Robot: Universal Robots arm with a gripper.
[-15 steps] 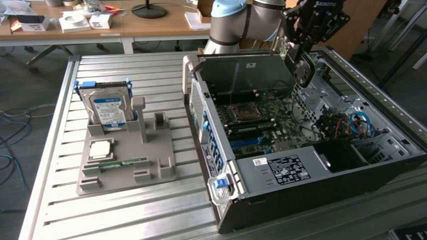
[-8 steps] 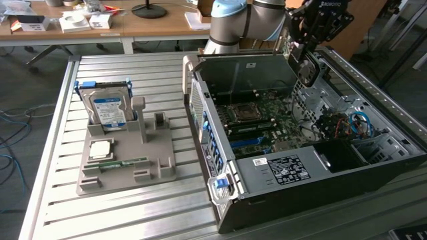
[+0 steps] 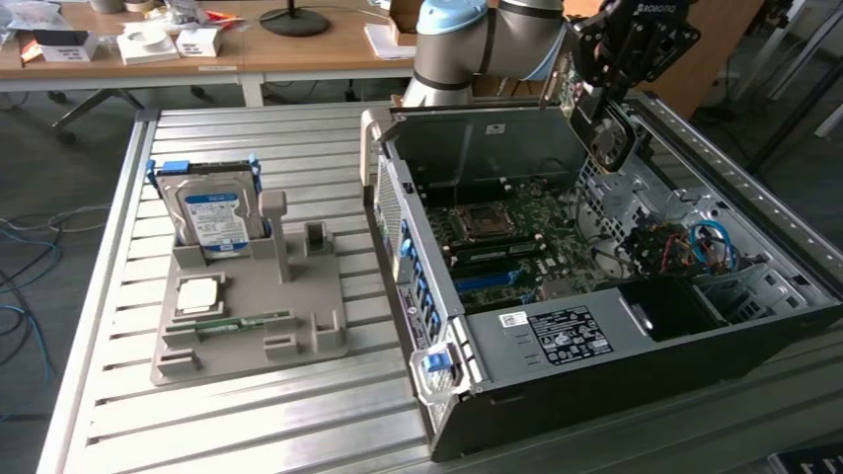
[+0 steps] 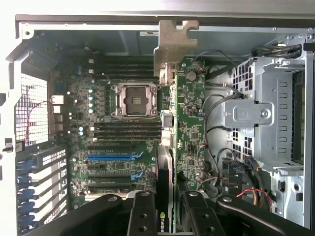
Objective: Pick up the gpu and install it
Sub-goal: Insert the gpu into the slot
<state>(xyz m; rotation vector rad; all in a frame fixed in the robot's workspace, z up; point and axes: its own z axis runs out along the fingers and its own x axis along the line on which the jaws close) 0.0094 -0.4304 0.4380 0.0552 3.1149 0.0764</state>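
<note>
My gripper (image 3: 617, 74) hangs over the far side of the open computer case (image 3: 554, 341), shut on the gpu (image 3: 606, 133). The card hangs down from the fingers, above the motherboard (image 3: 507, 237). In the wrist view the gpu (image 4: 189, 128) is seen edge-on between my black fingers (image 4: 142, 214), with its green circuit face and its silvery end bracket (image 4: 173, 46) farthest from the gripper (image 4: 168, 211). Below it lie the motherboard's blue expansion slots (image 4: 110, 157) and the bare processor socket (image 4: 135, 101).
A grey fixture (image 3: 251, 316) on the slatted metal table holds the silver hard drive with a blue label (image 3: 213, 212), a processor (image 3: 197, 294) and a green memory stick (image 3: 244, 322). A drive cage with cables (image 4: 266, 128) fills one end of the case. A wooden desk (image 3: 264, 49) stands behind.
</note>
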